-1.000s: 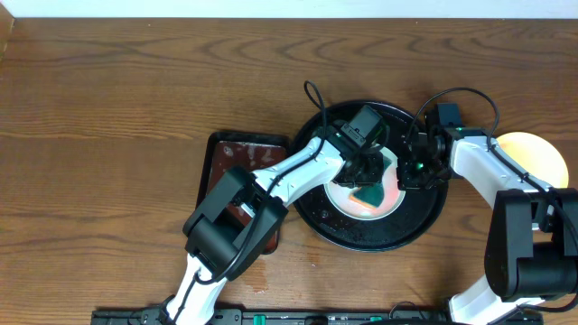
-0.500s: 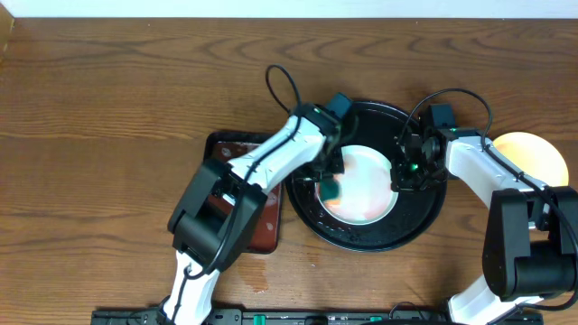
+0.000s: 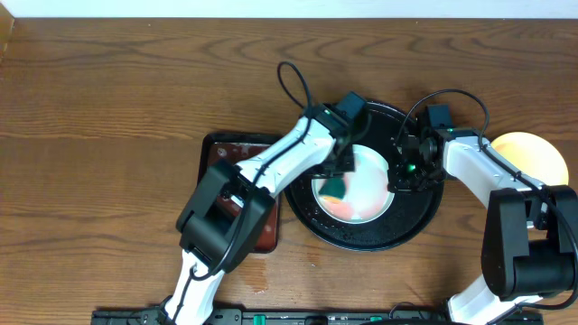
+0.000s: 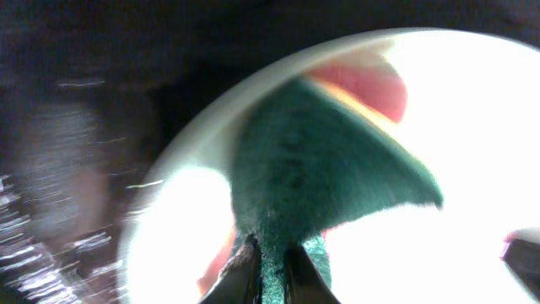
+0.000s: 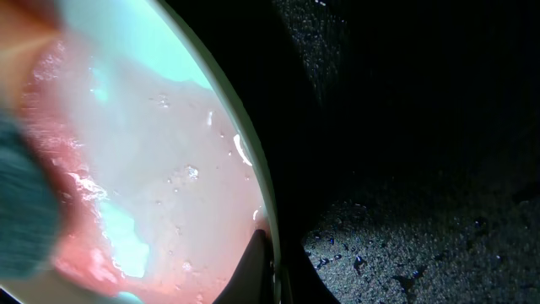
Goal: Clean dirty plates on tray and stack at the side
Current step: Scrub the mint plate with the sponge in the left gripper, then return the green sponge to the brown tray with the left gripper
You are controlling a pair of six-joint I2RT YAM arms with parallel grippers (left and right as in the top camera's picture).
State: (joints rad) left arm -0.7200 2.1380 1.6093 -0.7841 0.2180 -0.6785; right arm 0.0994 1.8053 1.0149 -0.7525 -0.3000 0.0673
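As left jaws clamp one sponge (image 3: 335, 188), right jaws pinch one smeared plate (image 3: 367, 184); one yellow plate (image 3: 535, 153) lies at right.

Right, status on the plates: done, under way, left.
Done, apparently: the yellow plate lies on the wood at right, no smear showing. Under way: the left gripper presses a green sponge on the pale plate in the black tray, red smear visible; the right gripper pinches its rim. Left: finish wiping, stack it. No third plate shows.
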